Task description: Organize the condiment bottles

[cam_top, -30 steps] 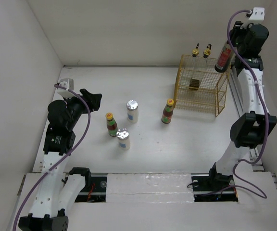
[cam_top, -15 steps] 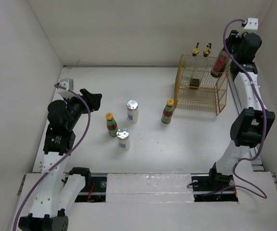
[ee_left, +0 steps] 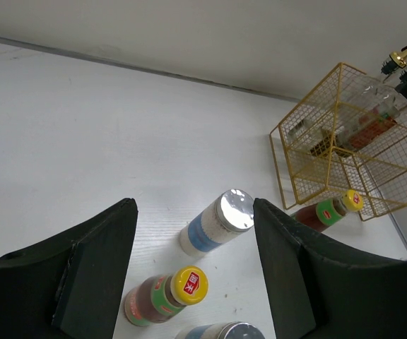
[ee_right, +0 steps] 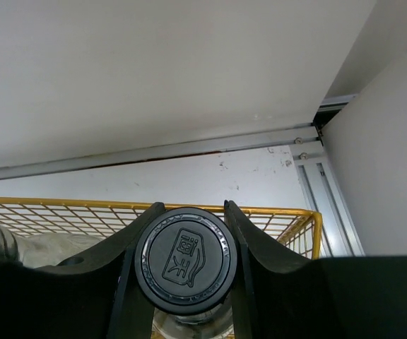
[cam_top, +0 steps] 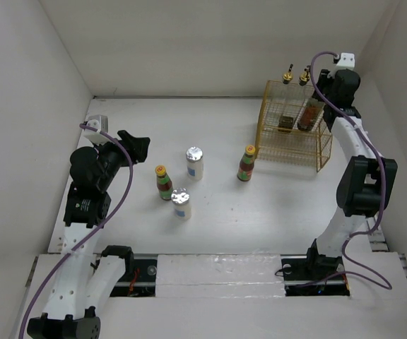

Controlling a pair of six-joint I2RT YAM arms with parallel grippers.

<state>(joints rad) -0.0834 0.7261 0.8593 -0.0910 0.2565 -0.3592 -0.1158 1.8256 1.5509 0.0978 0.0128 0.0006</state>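
The yellow wire basket (cam_top: 288, 145) stands at the far right of the white table (cam_top: 225, 219). It holds the left clear bottle (cam_top: 286, 74) and the right clear bottle (cam_top: 304, 75) side by side at its back, their gold spouts poking above the rim. In the basket's right part the dark bottle (cam_top: 308, 116) leans a little, its black cap (ee_right: 186, 260) pinched between the fingers of the right gripper (cam_top: 319, 97); whether its base touches the basket floor cannot be told. On the open table, one red bottle (cam_top: 246, 164) with a yellow cap stands just by the basket's near left corner. The other red bottle (cam_top: 164, 183) stands further left, close to the front white jar (cam_top: 181, 203), with the back white jar (cam_top: 195, 162) between the two red ones. The left gripper (cam_top: 134, 145) hovers spread wide and empty, left of that group. Plain white walls enclose the table, and a metal rail (ee_right: 189, 150) runs along the foot of the back wall
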